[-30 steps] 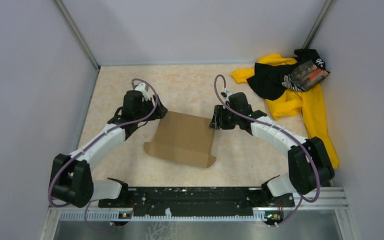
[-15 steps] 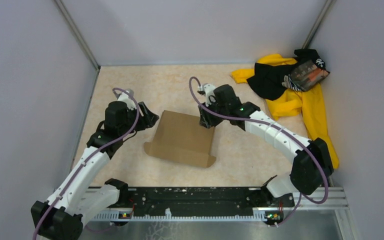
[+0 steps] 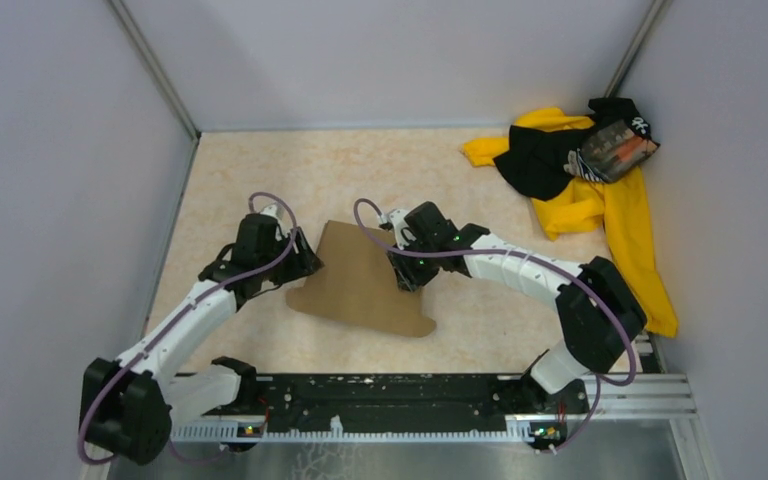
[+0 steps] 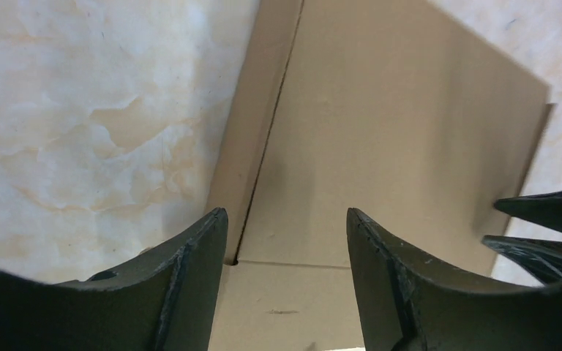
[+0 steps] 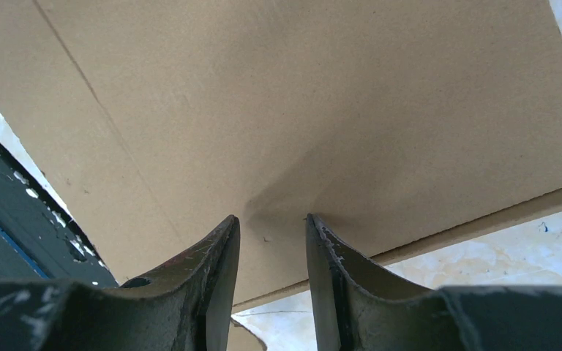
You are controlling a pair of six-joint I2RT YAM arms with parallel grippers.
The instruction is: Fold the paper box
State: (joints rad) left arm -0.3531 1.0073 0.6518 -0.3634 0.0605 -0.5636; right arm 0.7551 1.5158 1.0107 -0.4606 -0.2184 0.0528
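Note:
The paper box (image 3: 355,290) lies as a flat brown flapped sheet in the middle of the table. My left gripper (image 3: 307,263) is open at its left edge. In the left wrist view the left gripper (image 4: 285,216) hangs just above the box (image 4: 402,124), astride a crease near the left flap. My right gripper (image 3: 407,277) is over the sheet's right part. In the right wrist view the right gripper (image 5: 272,219) is narrowly open, with its tips just above the cardboard (image 5: 300,95) and nothing between them. The right gripper's fingers (image 4: 549,219) also show in the left wrist view.
A yellow-and-black cloth pile (image 3: 580,175) lies at the back right, by the right wall. The black base rail (image 3: 390,400) runs along the near edge and shows in the right wrist view (image 5: 15,212). Grey walls enclose the table on three sides.
My right gripper has moved left from the box's right edge over the sheet. My left gripper pulled back, then came in to the box's left edge. The box has hardly shifted.

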